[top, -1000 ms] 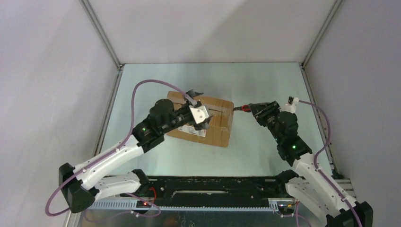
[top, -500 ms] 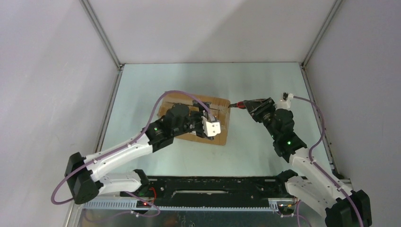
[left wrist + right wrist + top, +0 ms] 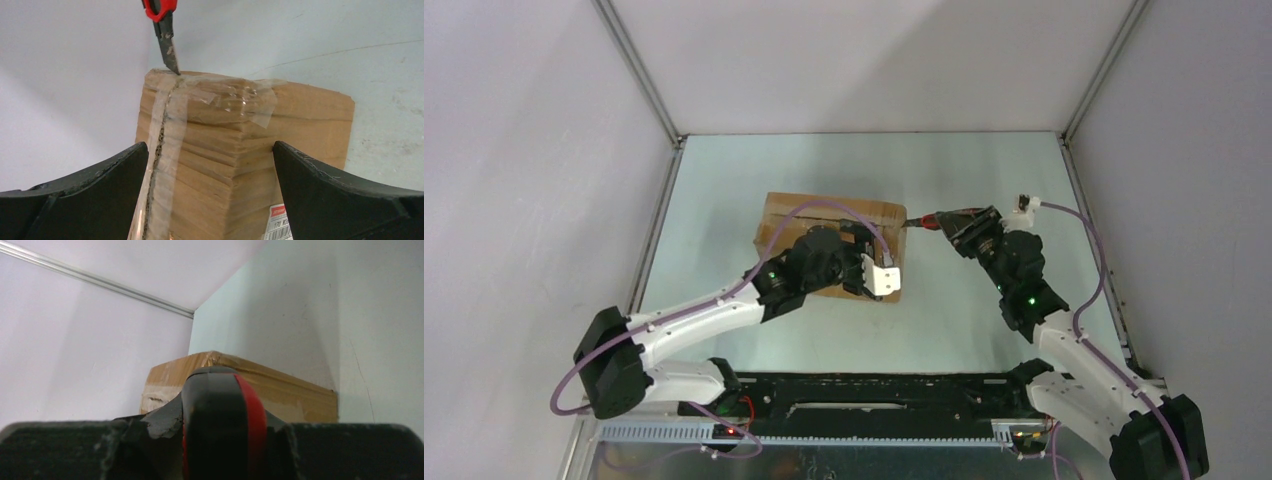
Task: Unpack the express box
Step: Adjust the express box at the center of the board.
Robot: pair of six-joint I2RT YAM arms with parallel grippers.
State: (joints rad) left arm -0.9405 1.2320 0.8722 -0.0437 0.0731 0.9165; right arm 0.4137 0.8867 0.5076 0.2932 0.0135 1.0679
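Observation:
The express box [image 3: 804, 210], a brown carton with clear tape along its seam [image 3: 172, 120] and a white label [image 3: 277, 227], lies mid-table. My left gripper [image 3: 876, 268] reaches over the box's right part and stands open, one finger toward the seam and one toward the near edge. My right gripper [image 3: 961, 226] is shut on a red and black utility knife [image 3: 934, 221]. The blade tip [image 3: 172, 62] touches the taped seam at the box's right end. In the right wrist view the knife handle [image 3: 220, 425] fills the jaws, with the box [image 3: 285, 390] beyond it.
White enclosure walls with aluminium frame rails [image 3: 639, 75] close in the pale green table [image 3: 984, 170] on three sides. Purple cables [image 3: 724, 290] loop off both arms. The arm bases sit on a black rail [image 3: 874, 390] at the near edge.
My left arm has swung right and nearer across the box, ending over its right part. The box has turned and shifted left. The right gripper has brought the knife tip to the box's end.

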